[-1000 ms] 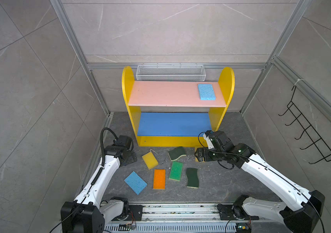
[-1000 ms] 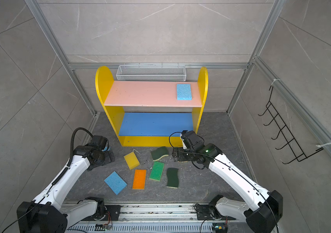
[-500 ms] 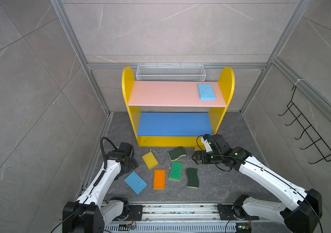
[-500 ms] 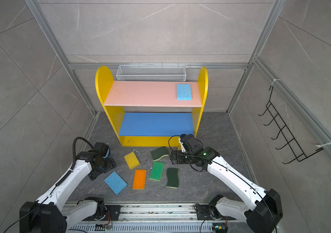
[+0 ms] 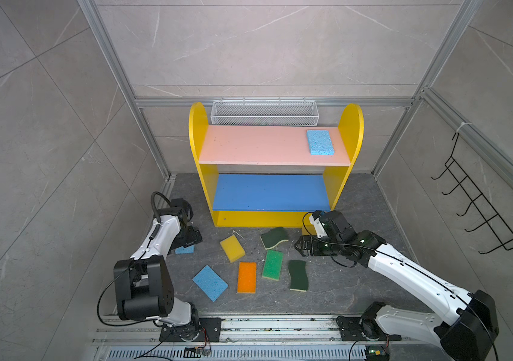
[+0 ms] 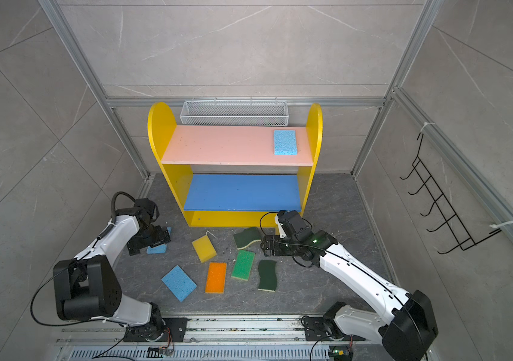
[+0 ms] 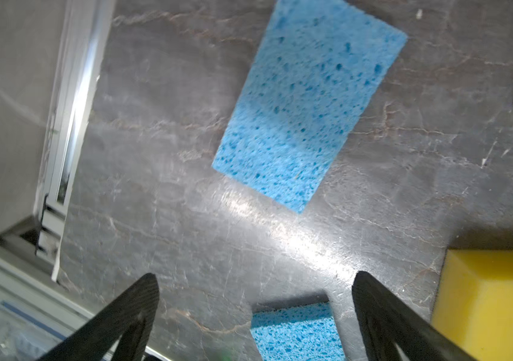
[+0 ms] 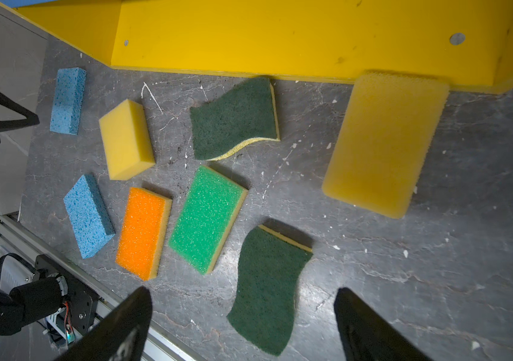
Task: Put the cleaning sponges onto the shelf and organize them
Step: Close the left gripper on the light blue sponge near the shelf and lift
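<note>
at the shelf (image 5: 258,218) foot, sponges (image 5: 246,277) lie scattered, both jaws wide, empty.

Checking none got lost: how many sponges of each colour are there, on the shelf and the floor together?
Light blue sponges: 3
Yellow sponges: 2
Orange sponge: 1
Bright green sponge: 1
Dark green wavy sponges: 2
Total: 9
</note>
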